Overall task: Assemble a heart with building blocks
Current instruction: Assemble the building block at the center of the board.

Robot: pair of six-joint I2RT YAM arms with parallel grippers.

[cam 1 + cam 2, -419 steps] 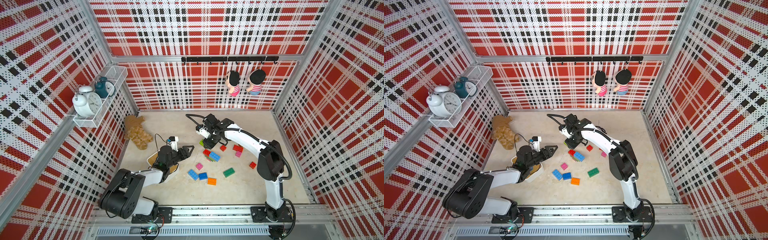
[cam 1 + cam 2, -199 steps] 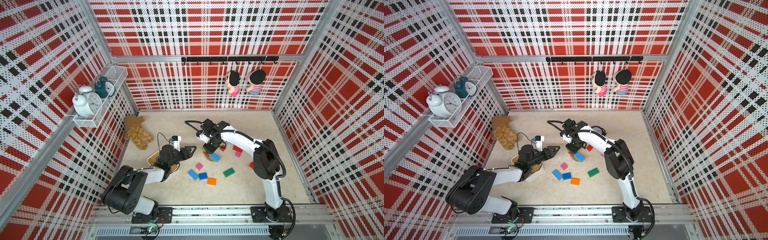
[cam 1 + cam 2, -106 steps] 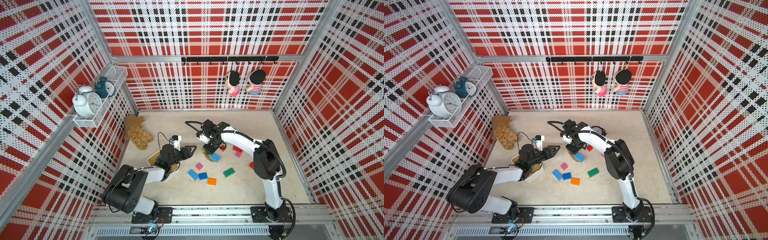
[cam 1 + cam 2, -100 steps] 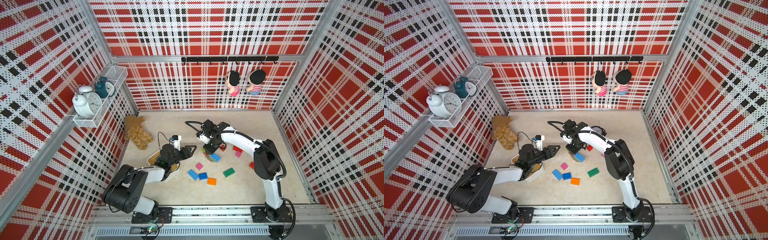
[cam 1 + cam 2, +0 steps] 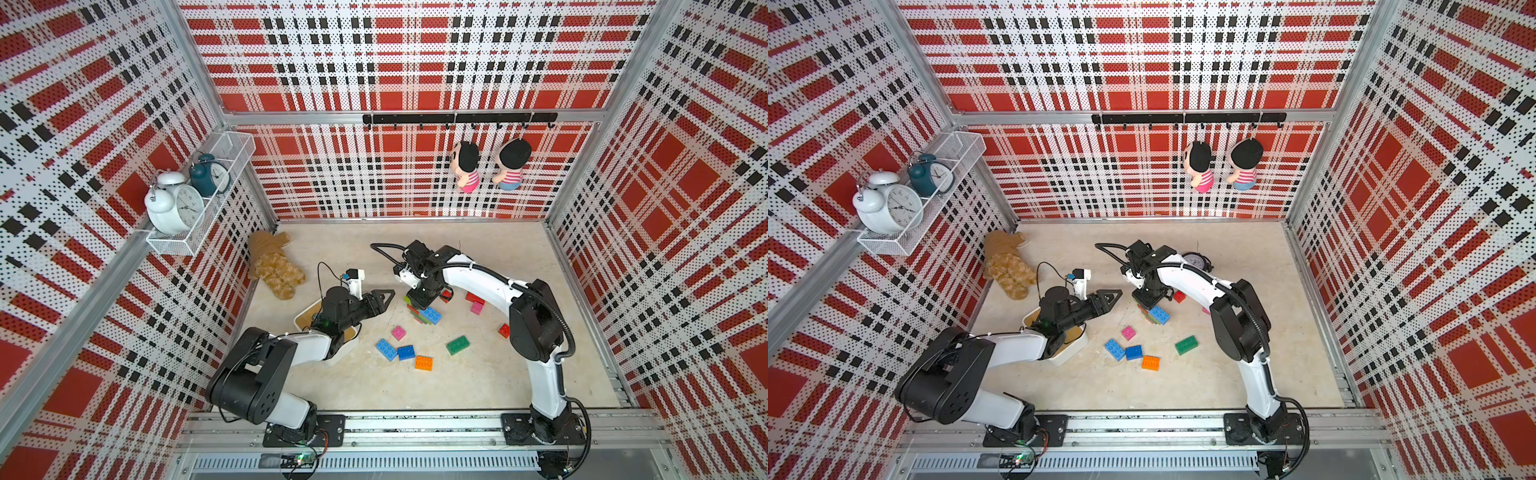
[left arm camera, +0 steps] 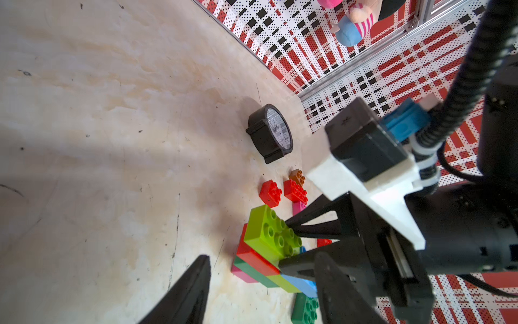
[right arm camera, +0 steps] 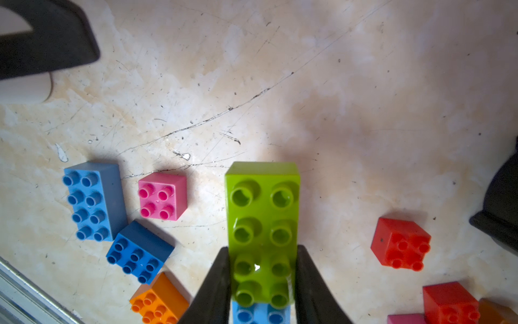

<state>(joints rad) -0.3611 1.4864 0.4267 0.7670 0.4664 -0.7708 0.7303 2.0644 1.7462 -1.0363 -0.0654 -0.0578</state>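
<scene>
Right claw (image 7: 262,249) — clamped on one end of a lime brick (image 7: 262,213), one finger against each long side. The right wrist view shows the studs facing up and a pale blue brick (image 7: 260,315) directly under the held end.

In the left wrist view the lime brick rests on top of a stack (image 6: 256,266) with red, dark green, pink and pale blue layers. Both top views place the stack near the middle of the desk (image 5: 457,386), beneath the right claw.

Left claw (image 5: 384,296) — fingers apart, nothing between them. It is near the stack on the left arm's side and does not touch it.

Loose on the desk, in the right wrist view:
- A long blue brick (image 7: 94,200) with a dark blue brick (image 7: 140,252) touching its corner.
- A pink brick (image 7: 162,196) just beside both.
- An orange brick (image 7: 158,303) near the dark blue one.
- A red brick (image 7: 400,244) on the other side of the lime brick, apart from it.

A dark green brick (image 5: 457,345) lies alone, nearer the front rail. A small black clock (image 6: 270,133) stands on the desk beyond the stack.
</scene>
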